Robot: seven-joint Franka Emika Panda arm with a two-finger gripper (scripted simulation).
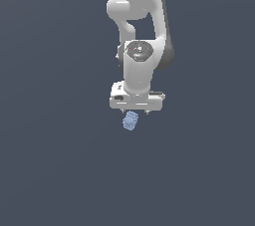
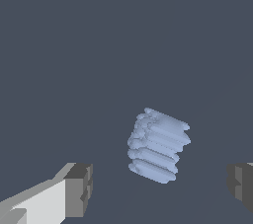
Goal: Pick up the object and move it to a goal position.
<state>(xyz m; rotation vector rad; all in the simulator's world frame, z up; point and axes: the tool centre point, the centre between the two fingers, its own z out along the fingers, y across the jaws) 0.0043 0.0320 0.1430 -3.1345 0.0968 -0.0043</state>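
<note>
White arm hangs over the dark worktop [image 1: 55, 170], tool [image 1: 135, 112] pointing down, fingers [image 2: 79, 188] spread wide, gripping nothing. Pale blue ridged object [image 1: 130, 120] sits just below the tool, tilted, apparently resting on the worktop. In the wrist view the object [image 2: 158, 145] lies between the two fingertips, touching neither.
</note>
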